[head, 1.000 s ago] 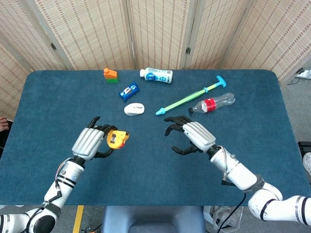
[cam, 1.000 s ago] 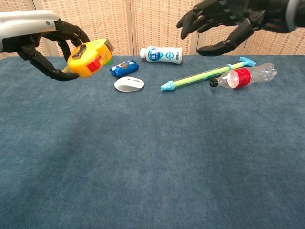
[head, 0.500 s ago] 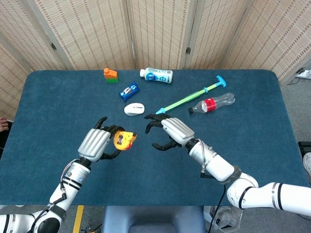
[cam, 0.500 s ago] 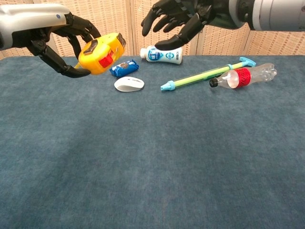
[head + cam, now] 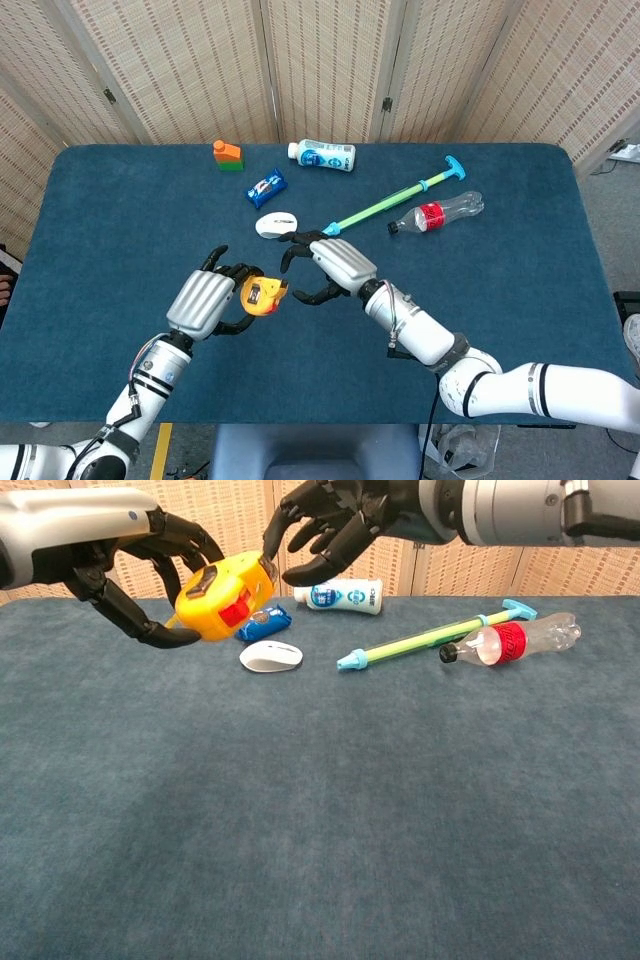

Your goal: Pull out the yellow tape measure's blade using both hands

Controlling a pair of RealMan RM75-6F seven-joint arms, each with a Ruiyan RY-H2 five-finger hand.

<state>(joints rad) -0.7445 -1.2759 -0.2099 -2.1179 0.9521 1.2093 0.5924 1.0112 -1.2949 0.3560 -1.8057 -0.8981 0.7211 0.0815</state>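
Observation:
My left hand [image 5: 205, 302] [image 5: 140, 565] holds the yellow tape measure [image 5: 261, 297] [image 5: 225, 598] in the air above the blue table, its red button facing the chest camera. The right hand [image 5: 330, 268] [image 5: 335, 525] hovers just to the right of the tape measure with its fingers spread. Its fingertips [image 5: 272, 555] reach the case's upper right corner, where the blade end would sit. No pulled-out blade shows in either view.
On the table [image 5: 520, 300] behind the hands lie a white mouse [image 5: 274, 225], a blue snack packet [image 5: 266, 187], a white bottle [image 5: 322, 155], an orange and green block [image 5: 228, 154], a green and blue pump stick [image 5: 395, 196] and a clear bottle with a red label [image 5: 437, 213].
The right hand has swung left from the table's middle to the tape measure. The left hand has carried the tape measure a little to the right, toward it.

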